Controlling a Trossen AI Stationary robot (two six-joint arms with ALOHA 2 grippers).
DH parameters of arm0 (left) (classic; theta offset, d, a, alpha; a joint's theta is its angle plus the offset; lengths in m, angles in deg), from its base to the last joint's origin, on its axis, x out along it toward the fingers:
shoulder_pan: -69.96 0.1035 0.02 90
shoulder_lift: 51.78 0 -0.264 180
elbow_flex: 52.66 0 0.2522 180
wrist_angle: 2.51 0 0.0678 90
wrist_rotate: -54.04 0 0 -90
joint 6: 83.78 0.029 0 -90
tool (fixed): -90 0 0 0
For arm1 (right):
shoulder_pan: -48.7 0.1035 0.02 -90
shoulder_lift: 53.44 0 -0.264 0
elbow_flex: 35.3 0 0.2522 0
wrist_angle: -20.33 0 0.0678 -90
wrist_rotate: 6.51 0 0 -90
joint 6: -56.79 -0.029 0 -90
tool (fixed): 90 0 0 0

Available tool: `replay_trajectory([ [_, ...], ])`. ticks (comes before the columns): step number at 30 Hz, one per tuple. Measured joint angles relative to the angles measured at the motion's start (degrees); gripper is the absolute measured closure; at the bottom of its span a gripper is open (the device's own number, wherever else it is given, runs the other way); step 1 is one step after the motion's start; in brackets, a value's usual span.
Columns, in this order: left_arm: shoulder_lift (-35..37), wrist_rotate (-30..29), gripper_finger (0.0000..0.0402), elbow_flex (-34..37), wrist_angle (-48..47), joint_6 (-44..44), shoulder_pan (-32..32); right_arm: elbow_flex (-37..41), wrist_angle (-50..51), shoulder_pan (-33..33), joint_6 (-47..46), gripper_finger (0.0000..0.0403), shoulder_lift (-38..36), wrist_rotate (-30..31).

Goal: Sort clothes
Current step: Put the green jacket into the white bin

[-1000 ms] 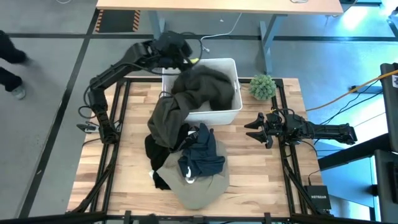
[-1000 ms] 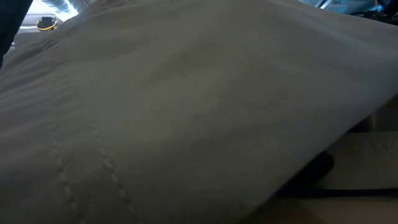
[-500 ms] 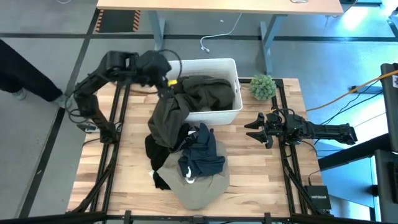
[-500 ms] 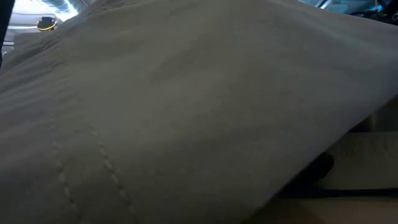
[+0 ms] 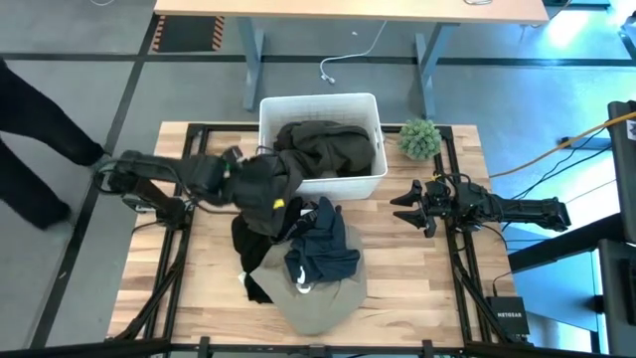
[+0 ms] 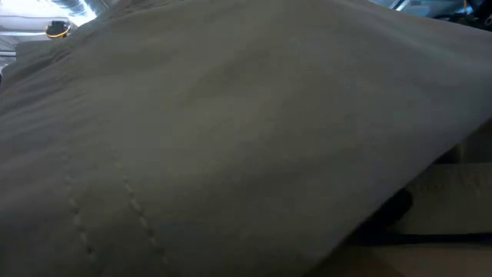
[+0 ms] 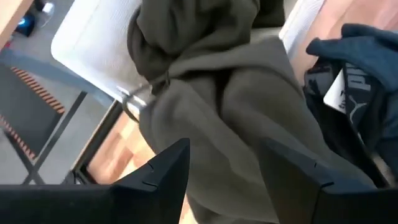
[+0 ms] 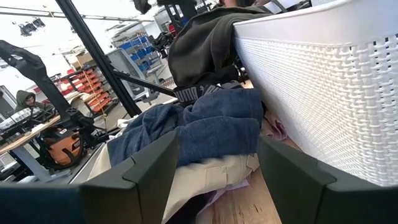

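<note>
white bin (image 5: 370,185) – olive garment (image 5: 333,149) draped inside

The counter (image 5: 417,259) is pale wood with a plank pattern, framed by black rails. The bin (image 5: 323,107) near its far edge is white, its wall (image 8: 323,93) a woven lattice. The garment (image 5: 328,149) draped from the bin is dark olive green. Beside it lie a black garment (image 5: 248,244) with white lettering, a navy blue one (image 5: 323,249), and a khaki-beige one (image 5: 318,303) at the near edge. A mottled pink scrap (image 8: 277,130) shows under the blue. The fuzzy plant (image 5: 419,138) is green. Both hands, left (image 7: 224,180) and right (image 5: 402,206), are black.
</note>
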State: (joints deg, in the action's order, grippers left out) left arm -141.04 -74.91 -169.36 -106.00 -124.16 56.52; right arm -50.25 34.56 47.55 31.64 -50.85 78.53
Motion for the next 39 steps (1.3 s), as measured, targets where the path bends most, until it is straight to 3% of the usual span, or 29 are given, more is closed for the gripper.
replay_trajectory([
  [10,0.11,-0.91,0.0219,10.37,5.21,-11.71,-6.91,0.0,-0.02,0.0,0.0,0.0166,0.02,0.0],
  [17,0.0,-1.39,0.0219,18.55,13.92,-11.62,-7.25,0.0,-0.01,0.02,0.0,0.0166,0.0,-0.01],
  [23,0.01,-5.52,0.0256,24.08,21.43,-5.52,-6.01,0.0,0.0,0.01,0.0,0.0166,0.01,-0.02],
  [31,0.02,-8.37,0.0389,24.89,27.52,7.9,-4.36,0.0,0.0,0.01,0.0,0.0166,0.02,-0.02],
  [39,0.39,-9.04,0.0397,14.25,34.14,26.9,-2.76,0.0,0.0,0.01,0.0,0.0166,0.0,0.0],
])
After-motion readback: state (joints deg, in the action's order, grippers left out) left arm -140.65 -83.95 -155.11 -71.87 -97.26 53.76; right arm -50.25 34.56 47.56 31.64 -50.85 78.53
